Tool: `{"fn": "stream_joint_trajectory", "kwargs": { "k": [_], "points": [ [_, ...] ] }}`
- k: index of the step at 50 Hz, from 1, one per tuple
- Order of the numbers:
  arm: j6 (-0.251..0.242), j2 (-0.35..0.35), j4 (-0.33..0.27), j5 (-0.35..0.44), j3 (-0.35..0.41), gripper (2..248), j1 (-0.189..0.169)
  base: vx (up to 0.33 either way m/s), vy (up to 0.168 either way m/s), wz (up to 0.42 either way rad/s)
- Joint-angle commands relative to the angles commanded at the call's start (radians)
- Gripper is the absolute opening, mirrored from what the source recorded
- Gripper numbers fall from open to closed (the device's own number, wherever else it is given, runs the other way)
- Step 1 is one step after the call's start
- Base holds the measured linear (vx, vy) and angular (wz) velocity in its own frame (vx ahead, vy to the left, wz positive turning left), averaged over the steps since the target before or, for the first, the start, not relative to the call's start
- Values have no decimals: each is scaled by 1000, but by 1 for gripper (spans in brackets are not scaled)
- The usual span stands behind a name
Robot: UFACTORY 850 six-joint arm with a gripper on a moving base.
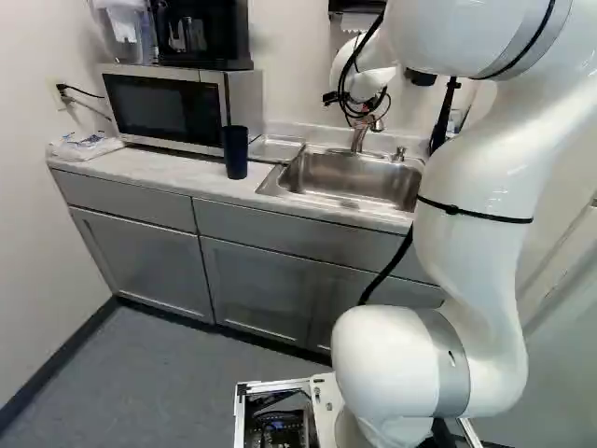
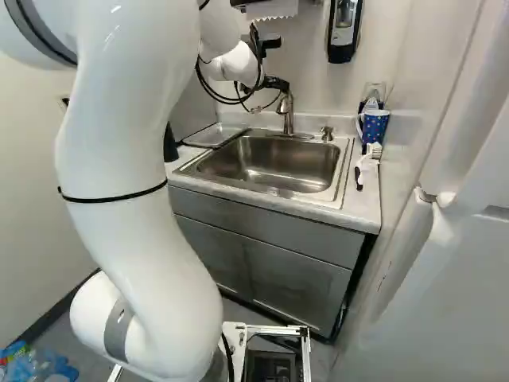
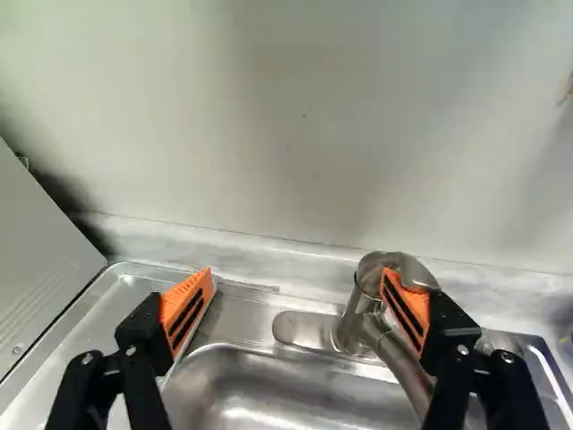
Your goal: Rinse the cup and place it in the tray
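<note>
The tall, dark blue cup (image 1: 235, 152) stands up on the counter (image 1: 149, 166) beside the metal tray (image 1: 277, 147), maybe waiting to be washed. The gripper (image 3: 298, 276) is wide open with nothing in it, one orange pad (image 3: 408, 306) by the faucet (image 3: 396, 355), maybe to work the water.

Microwave (image 1: 159, 107) with black appliance (image 1: 201, 35) and clear container (image 1: 124, 35) on top, crumpled plastic bag (image 1: 84, 147) beside it, wall dispenser (image 2: 343, 30) well apart from it.
</note>
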Motion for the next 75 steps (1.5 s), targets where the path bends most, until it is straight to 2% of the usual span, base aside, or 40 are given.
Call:
{"fn": "stream_joint_trajectory", "kwargs": {
  "k": [32, 57, 75],
  "points": [
    [0, 0, 0, 126, 0, 247, 0, 0, 0, 0],
    [0, 1, 0, 127, 1, 247, 1, 0, 0, 0],
    [0, 40, 0, 127, 45, 247, 37, 0, 0, 0]
  ]
}}
